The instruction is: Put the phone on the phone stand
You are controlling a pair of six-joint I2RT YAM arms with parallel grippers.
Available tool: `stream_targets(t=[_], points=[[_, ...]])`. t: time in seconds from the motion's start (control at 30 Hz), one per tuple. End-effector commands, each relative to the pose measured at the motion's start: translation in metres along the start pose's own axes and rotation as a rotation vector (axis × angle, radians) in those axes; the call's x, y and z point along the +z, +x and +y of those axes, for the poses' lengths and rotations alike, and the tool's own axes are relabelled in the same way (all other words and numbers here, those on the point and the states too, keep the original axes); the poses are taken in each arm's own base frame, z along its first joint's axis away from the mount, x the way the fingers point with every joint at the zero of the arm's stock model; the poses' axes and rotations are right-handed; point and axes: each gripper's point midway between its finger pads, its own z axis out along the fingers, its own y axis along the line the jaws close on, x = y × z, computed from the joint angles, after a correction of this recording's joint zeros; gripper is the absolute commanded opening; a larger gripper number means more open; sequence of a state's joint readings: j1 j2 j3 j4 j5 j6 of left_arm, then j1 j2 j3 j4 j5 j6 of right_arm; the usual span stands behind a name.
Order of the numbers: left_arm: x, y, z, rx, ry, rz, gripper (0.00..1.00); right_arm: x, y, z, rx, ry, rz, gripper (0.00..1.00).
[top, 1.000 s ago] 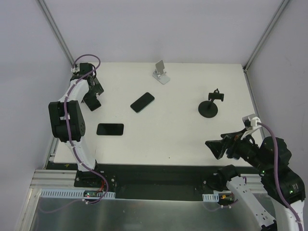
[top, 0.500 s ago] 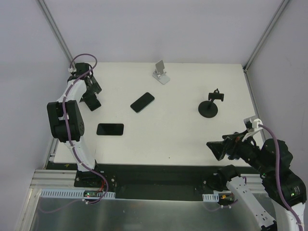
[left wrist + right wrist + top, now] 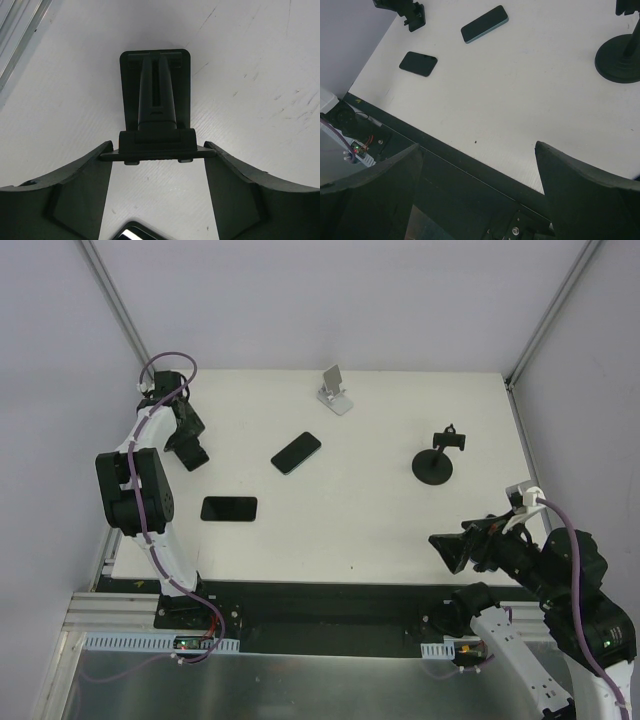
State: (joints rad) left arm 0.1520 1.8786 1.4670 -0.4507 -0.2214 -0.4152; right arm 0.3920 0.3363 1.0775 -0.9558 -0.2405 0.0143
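Left gripper [image 3: 158, 150], upper left, grips the phone stand's upper plate; black phone [image 3: 229, 509] judged rigid, slick: grasp long edges.

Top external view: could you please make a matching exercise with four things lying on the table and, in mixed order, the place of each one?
Things:
1 white phone stand
2 black round-base stand
3 all-black phone
4 teal-edged phone

Places:
A centre, lying diagonally
B near left
C far edge
D right side

Pairs: 1-C; 2-D; 3-B; 4-A
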Motion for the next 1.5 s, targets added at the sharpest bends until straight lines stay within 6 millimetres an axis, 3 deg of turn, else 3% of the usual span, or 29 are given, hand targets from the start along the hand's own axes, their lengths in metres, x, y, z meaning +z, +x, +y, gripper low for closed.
stream_targets(t=[0.0, 0.07, 0.1, 0.17, 0.2, 0.27, 0.5, 0.67, 0.97, 1.1, 1.47], points=[[0.0, -0.015, 0.006, -0.082, -0.05, -0.047, 0.36, 0.001, -0.002, -0.001, -0.01, 0.004, -0.007, 0.96], [0.002, -0.021, 0.005, -0.111, -0.055, -0.054, 0.33, 0.003, -0.002, -0.003, -0.008, 0.011, -0.003, 0.96], [-0.001, -0.032, 0.001, -0.132, -0.048, -0.075, 0.25, 0.004, -0.002, -0.003, -0.007, 0.015, 0.001, 0.96], [0.006, -0.032, 0.001, -0.17, -0.066, -0.043, 0.13, 0.005, -0.003, -0.005, -0.008, 0.027, 0.002, 0.96], [0.002, -0.048, -0.006, -0.189, -0.055, -0.066, 0.0, 0.006, -0.003, -0.006, -0.006, 0.032, 0.008, 0.96], [0.011, -0.047, -0.005, -0.222, -0.085, -0.03, 0.0, 0.006, -0.005, -0.008, -0.029, 0.04, 0.009, 0.96], [0.021, -0.09, -0.019, -0.368, -0.119, -0.064, 0.0, 0.011, -0.004, -0.016, -0.029, 0.081, 0.024, 0.96], [0.027, -0.099, -0.022, -0.51, -0.171, -0.031, 0.0, 0.019, -0.001, -0.021, -0.015, 0.102, 0.051, 0.96], [0.027, -0.086, -0.002, -0.653, -0.308, -0.042, 0.0, 0.021, 0.0, -0.024, -0.011, 0.117, 0.054, 0.96], [0.021, -0.092, 0.006, -0.677, -0.334, -0.08, 0.0, 0.023, 0.002, -0.024, -0.005, 0.114, 0.06, 0.96], [0.031, -0.093, -0.002, -0.734, -0.306, -0.061, 0.0, 0.022, 0.002, -0.026, -0.001, 0.123, 0.057, 0.96]])
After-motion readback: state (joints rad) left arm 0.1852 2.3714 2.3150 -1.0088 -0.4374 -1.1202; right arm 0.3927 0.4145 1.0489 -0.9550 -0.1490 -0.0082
